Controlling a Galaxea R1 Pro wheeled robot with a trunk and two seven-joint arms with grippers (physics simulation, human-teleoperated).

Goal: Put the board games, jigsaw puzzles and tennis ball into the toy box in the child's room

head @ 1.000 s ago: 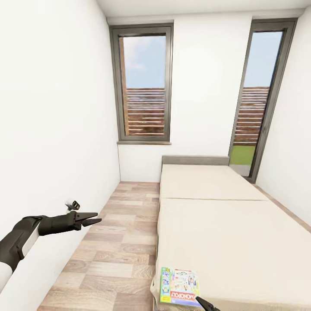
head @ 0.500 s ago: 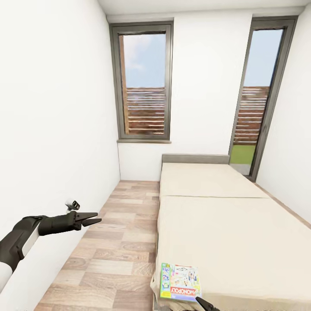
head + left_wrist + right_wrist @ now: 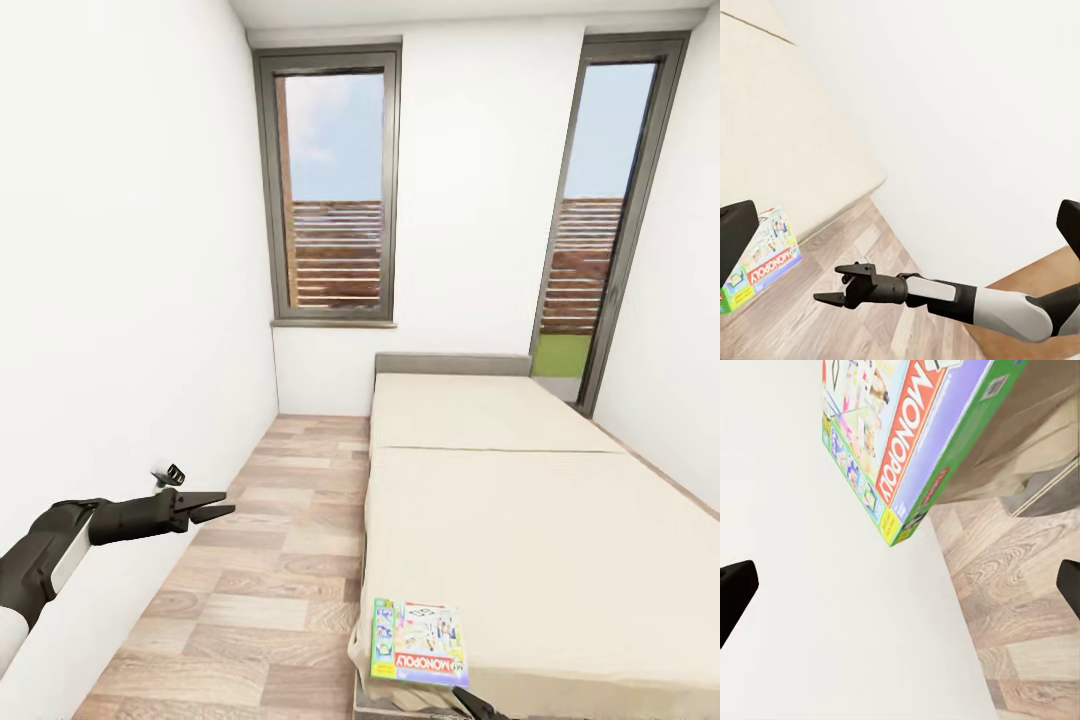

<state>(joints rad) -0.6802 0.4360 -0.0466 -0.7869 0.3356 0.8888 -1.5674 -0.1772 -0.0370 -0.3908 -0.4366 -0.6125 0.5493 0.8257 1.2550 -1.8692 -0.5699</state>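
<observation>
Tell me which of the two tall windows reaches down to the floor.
The right grey-framed window beside the cream bed runs down to floor level, showing green grass at its bottom. The left grey-framed window stops at a sill above the wood floor.

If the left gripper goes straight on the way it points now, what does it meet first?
Probably the side of the bed. The left gripper points across the wood floor toward it with nothing between, as far as the head view shows; depth is unclear, so it might pass above the mattress.
</observation>
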